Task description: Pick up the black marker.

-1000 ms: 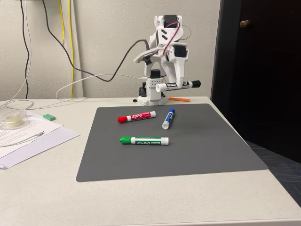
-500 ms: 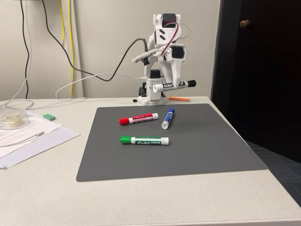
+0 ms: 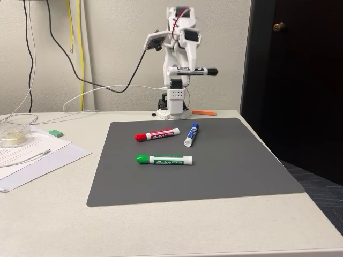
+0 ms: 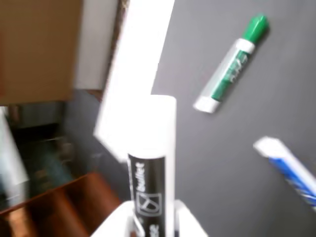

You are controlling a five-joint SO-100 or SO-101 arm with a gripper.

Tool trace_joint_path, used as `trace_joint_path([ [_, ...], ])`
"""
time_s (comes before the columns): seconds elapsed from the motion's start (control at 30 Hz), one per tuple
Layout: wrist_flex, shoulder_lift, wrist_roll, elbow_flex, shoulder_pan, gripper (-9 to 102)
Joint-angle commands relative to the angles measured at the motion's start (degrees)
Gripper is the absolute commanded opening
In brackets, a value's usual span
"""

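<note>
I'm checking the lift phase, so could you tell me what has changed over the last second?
The gripper, still shut on the black marker, has risen higher above the arm's base and swung slightly left in the fixed view. The red marker, blue marker and green marker remain on the grey mat.

black marker [image 3: 194, 71] in tool [image 3: 182, 70] higher, seemingly more level

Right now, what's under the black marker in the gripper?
In the wrist view, the black marker hangs over the dark mat; the green marker and blue marker lie off to the right. The mat directly beneath its barrel is bare. The gripper holds it well above the table.
</note>
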Motion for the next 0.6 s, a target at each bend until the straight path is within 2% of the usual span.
trace_joint_path([
  [0.0, -10.11, 14.68, 0.35, 16.79, 1.49, 0],
  [0.2, -16.96, 23.12, 1.67, 29.0, 2.11, 0],
  [0.57, -17.4, 22.59, 2.81, 29.62, 4.13, 0],
])
